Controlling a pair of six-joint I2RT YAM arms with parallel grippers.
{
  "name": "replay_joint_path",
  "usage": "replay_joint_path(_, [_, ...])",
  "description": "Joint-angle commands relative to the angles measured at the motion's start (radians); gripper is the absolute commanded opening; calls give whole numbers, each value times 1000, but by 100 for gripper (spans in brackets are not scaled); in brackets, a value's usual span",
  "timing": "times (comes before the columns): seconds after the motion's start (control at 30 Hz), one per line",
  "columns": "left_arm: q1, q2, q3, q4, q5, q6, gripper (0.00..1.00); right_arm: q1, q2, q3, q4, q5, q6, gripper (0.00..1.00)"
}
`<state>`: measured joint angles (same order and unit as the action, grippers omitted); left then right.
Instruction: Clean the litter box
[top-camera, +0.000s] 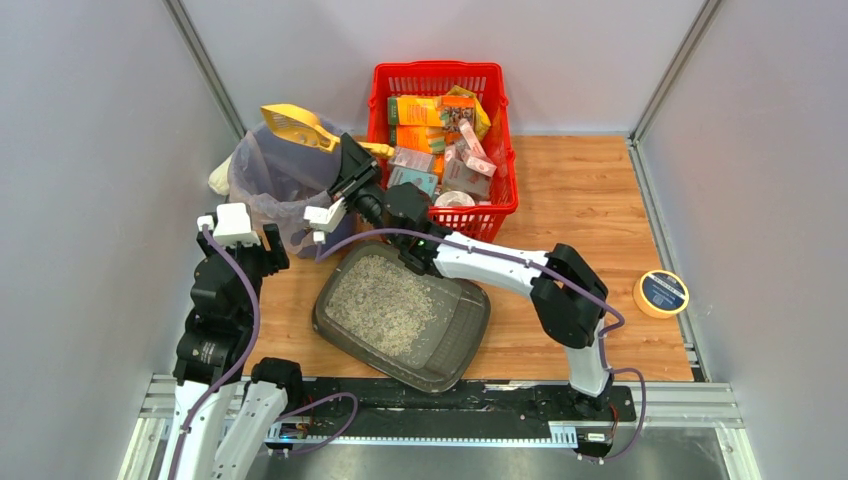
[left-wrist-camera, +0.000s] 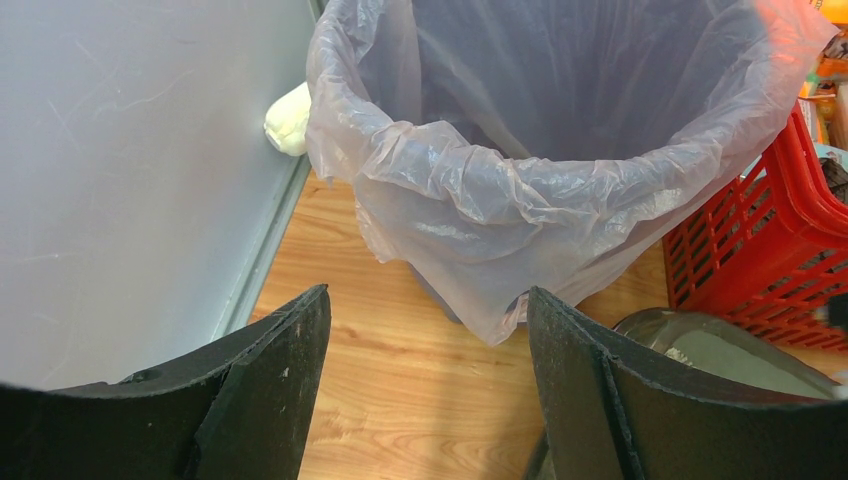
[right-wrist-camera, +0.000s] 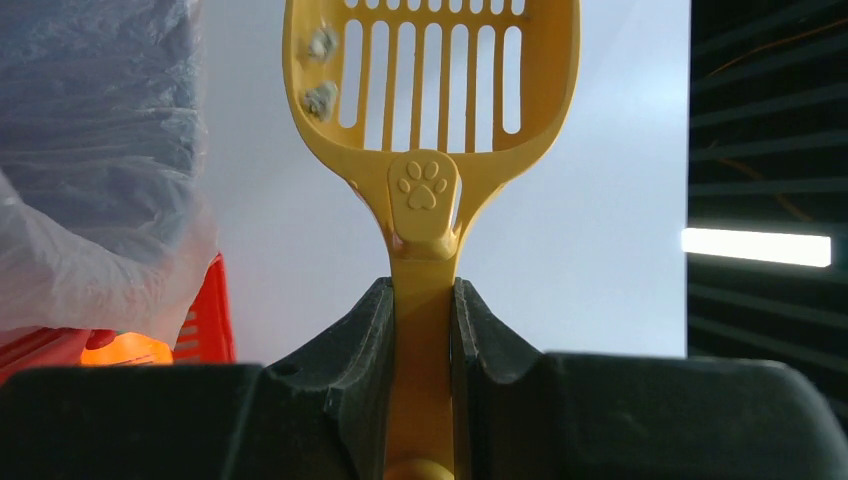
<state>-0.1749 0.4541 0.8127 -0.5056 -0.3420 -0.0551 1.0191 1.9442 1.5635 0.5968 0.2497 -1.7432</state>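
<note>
The litter box (top-camera: 400, 315), a dark grey tray of pale gravelly litter, lies on the wooden table in front of the arms; its corner shows in the left wrist view (left-wrist-camera: 720, 350). My right gripper (top-camera: 352, 165) is shut on the handle of a yellow slotted scoop (top-camera: 295, 125), held above the far rim of the bag-lined bin (top-camera: 275, 185). In the right wrist view the scoop (right-wrist-camera: 425, 190) stands between my fingers (right-wrist-camera: 350, 340), with two small litter clumps (right-wrist-camera: 320, 100) stuck to it. My left gripper (left-wrist-camera: 428, 300) is open and empty, high over the table just before the bin (left-wrist-camera: 560, 150).
A red mesh basket (top-camera: 440, 85) with boxes and packets stands at the back, next to the bin, and shows in the left wrist view (left-wrist-camera: 770, 250). A yellow tape roll (top-camera: 661, 293) lies at the right. A white object (left-wrist-camera: 287, 120) sits between bin and left wall.
</note>
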Motion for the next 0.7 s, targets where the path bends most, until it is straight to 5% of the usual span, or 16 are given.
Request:
replay_joint_path(0.0, [3,-3,13,19,3,-8,80,1,18,-40,244,-65,-234,1])
replay_joint_path(0.4, [2,0,11,21,6,-9,80,-10,-28,-108,261,-104,-328,1])
replay_joint_path(0.67, [2,1,11,19,9,-11,80,15,-27,-302,386,-92,-325,2])
